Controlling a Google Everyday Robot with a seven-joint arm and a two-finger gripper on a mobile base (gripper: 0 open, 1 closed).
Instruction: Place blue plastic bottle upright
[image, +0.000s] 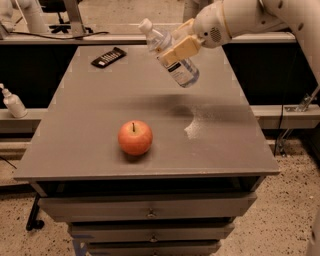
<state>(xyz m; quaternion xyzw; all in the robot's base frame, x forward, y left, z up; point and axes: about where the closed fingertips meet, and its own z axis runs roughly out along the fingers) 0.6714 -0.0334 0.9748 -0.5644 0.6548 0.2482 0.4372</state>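
The blue plastic bottle (175, 62) is clear and pale bluish, with a white cap at its upper left and a white label. It hangs tilted in the air above the far part of the grey table (100, 150), cap end higher. My gripper (175, 49) is shut on the bottle around its middle, with its cream fingers (182, 47) across the body. The arm reaches in from the upper right.
A red apple (135, 137) sits near the front middle of the table. A black remote (108, 57) lies at the far left. A small white pump bottle (13, 102) stands on a ledge left of the table. Drawers are below the tabletop.
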